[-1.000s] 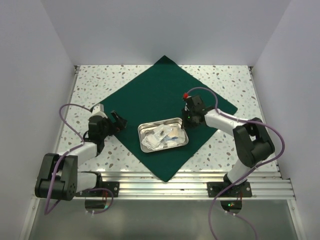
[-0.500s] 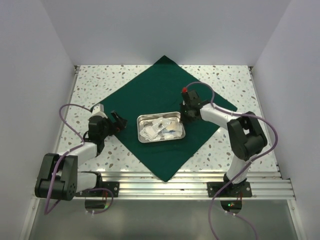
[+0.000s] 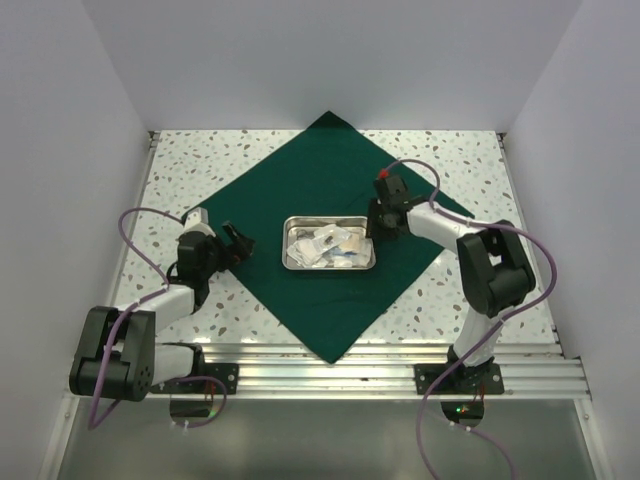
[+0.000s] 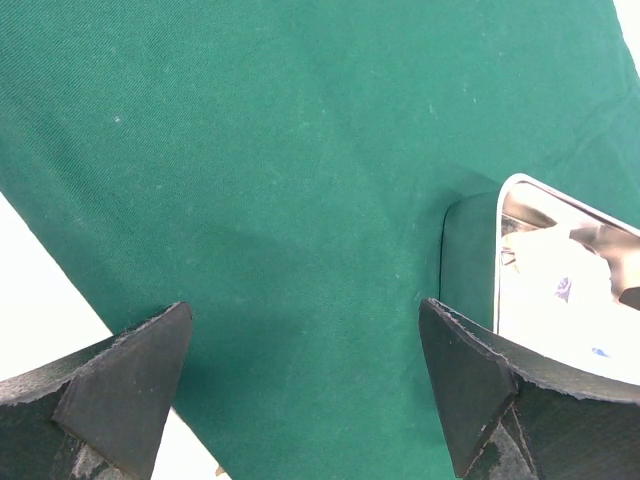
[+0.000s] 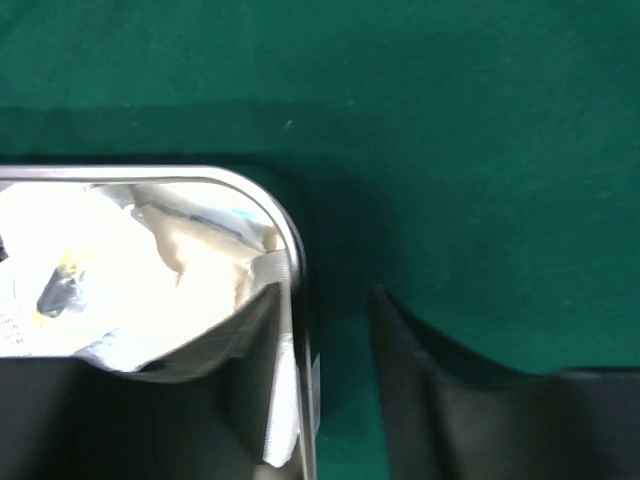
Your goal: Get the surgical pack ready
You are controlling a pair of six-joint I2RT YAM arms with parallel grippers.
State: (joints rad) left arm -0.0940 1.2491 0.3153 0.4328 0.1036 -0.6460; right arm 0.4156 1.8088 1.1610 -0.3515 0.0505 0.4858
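Observation:
The surgical pack is a dark green drape (image 3: 330, 170) spread flat as a diamond on the table. A shiny steel tray (image 3: 288, 245) holding white gauze packets (image 3: 330, 245) sits near its middle. My right gripper (image 3: 373, 232) is at the tray's right end. In the right wrist view its jaws (image 5: 327, 300) straddle the tray rim (image 5: 290, 230), one finger inside and the other outside with a clear gap to the rim, so it is open. My left gripper (image 3: 238, 245) hovers wide open over the drape's (image 4: 300, 150) left edge, holding nothing (image 4: 305, 370), short of the tray (image 4: 515, 200).
The speckled tabletop (image 3: 190, 170) shows around the drape. White walls close in the left, right and back sides. An aluminium rail (image 3: 330, 365) with both arm bases runs along the near edge. The drape's near corner reaches that rail.
The tray slid away from the near edge and to the right, turning square to the table, carried by the right gripper. That gripper's jaws have since parted off the rim. The left arm stayed still.

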